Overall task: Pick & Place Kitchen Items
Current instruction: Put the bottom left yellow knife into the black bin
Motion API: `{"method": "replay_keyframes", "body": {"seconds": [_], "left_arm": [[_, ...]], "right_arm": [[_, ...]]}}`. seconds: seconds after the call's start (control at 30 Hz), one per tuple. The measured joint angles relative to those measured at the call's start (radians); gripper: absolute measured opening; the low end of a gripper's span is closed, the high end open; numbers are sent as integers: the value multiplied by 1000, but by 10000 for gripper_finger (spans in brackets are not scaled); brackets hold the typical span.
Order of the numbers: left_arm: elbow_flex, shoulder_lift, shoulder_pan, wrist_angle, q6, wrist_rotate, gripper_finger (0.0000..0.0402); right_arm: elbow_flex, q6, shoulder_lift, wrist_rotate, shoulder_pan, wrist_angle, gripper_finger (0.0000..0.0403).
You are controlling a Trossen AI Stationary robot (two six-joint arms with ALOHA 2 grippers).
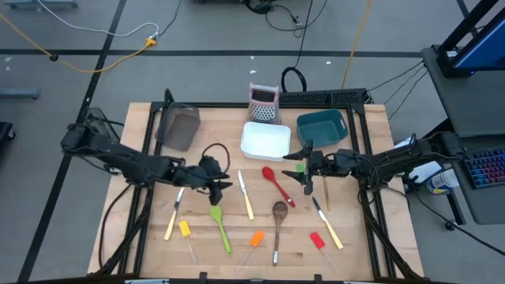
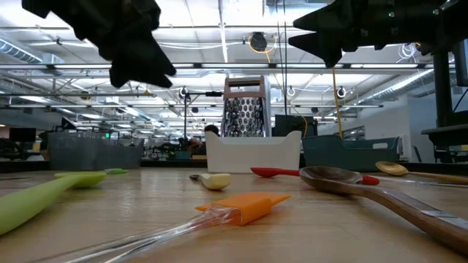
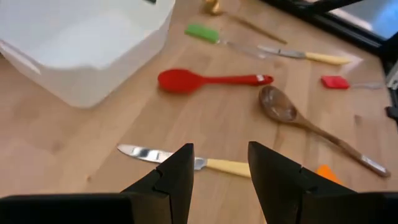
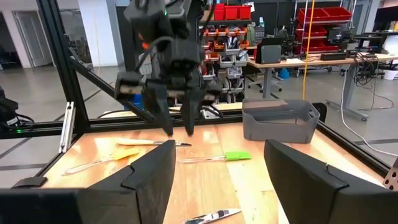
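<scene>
Several kitchen items lie flat on the wooden table: a red spoon (image 1: 278,185), a wooden spoon (image 1: 278,221), a green spoon (image 1: 220,226), cream-handled knives (image 1: 246,195) (image 1: 328,224), and yellow (image 1: 185,229), orange (image 1: 254,240) and red (image 1: 318,241) spatulas. My left gripper (image 1: 223,184) hangs open, slanting down above the middle knife (image 3: 225,167), whose handle shows in the gap between the fingers, below them. My right gripper (image 1: 305,172) stands open, about level, above the table at the right. A green-headed spatula (image 4: 235,155) lies on the table beneath its fingers.
A white bin (image 1: 266,140), a teal bin (image 1: 322,128) and a dark grey bin (image 1: 180,128) stand along the far part of the table. An upright grater (image 1: 263,102) stands behind the white bin. A black frame borders the table's sides.
</scene>
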Motion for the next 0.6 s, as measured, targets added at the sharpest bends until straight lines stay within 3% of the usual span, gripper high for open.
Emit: {"method": "replay_keyframes", "body": {"seconds": [0.27, 0.6], "left_arm": [[0, 119, 0, 18, -101, 18, 154], [2, 130, -13, -73, -326, 176, 154]], "right_arm": [[0, 0, 0, 0, 0, -1, 237], [0, 0, 0, 0, 0, -7, 232]]}}
